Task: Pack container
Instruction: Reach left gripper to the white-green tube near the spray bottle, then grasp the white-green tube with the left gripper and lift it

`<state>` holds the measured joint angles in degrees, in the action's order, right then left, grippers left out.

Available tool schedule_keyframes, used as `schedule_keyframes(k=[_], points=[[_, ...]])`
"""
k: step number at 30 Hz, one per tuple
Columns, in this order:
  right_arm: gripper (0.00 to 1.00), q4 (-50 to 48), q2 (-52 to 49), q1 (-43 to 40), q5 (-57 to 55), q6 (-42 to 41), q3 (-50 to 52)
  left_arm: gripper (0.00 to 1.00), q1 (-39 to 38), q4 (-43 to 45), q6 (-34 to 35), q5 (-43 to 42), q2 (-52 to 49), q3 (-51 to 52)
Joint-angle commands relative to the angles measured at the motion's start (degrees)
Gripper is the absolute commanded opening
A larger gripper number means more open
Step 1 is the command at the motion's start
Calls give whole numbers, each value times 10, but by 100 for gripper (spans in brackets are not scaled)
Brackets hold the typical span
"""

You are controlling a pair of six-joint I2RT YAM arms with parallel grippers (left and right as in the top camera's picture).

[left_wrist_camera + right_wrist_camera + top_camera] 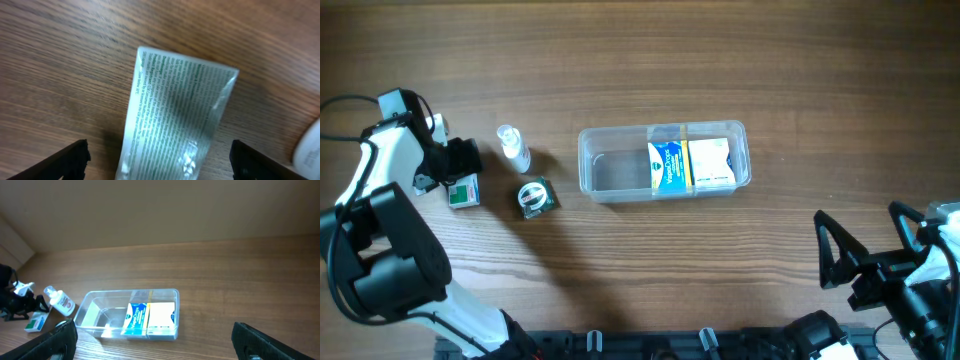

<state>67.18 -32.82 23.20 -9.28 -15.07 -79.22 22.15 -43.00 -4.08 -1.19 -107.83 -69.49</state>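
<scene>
Clear colourless plastic rectangular tub (613,172) near centre of wooden counter (720,60). Blue-white carton (666,165) and white-yellow carton (710,162) fill its 3 o'clock half. Left jaws wide, straddling green-printed white box (175,115) at tub's 9 o'clock, apparently not touching. Right jaws wide, empty, at tub's 5 o'clock.

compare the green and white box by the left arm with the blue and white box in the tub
The green box lies on the table; the blue box sits inside the container, next to a pale box. The green box carries green print, the blue box blue. The left gripper has its jaws open either side of the green box; no gripper is near the blue box. Both are small printed cartons.
</scene>
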Motion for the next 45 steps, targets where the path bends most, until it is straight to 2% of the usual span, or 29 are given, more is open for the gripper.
schedule_keyframes(k=[1, 7, 12, 15, 22, 23, 26, 29, 32, 36, 39, 43, 45], points=[[100, -1, 0, 2, -8, 5, -2, 86, 2, 2, -11, 2, -13, -6], [100, -1, 0, 2, -8, 5, -2, 83, 2, 0, -11, 2, -22, -6], [100, -1, 0, 2, -8, 5, -2, 74, 2, -2, -11, 2, -25, -6], [100, -1, 0, 2, -8, 5, -2, 64, 2, -4, -11, 2, -29, -2], [100, -1, 0, 2, -8, 5, -2, 54, 2, -24, 23, -16, -28, -2], [100, -1, 0, 2, -8, 5, -2, 54, 2, -36, 33, -21, -25, -8], [100, -1, 0, 2, -8, 5, -2, 40, 2, -94, 40, -27, -9, -50], [100, -1, 0, 2, -8, 5, -2, 34, 2, -180, 53, -33, 25, -122], [100, -1, 0, 2, -8, 5, -2, 33, 2, -250, 65, -33, 71, -181], [100, -1, 0, 2, -8, 5, -2, 39, -10, -303, 80, -46, 162, -219], [100, -1, 0, 2, -8, 5, -2, 42, -49, -313, 80, -89, 235, -219], [100, -1, 0, 2, -8, 5, -2, 40, -175, -316, 80, -99, 300, -219], [100, -1, 0, 2, -8, 5, -2, 35, -249, -316, 80, -97, 310, -219]])
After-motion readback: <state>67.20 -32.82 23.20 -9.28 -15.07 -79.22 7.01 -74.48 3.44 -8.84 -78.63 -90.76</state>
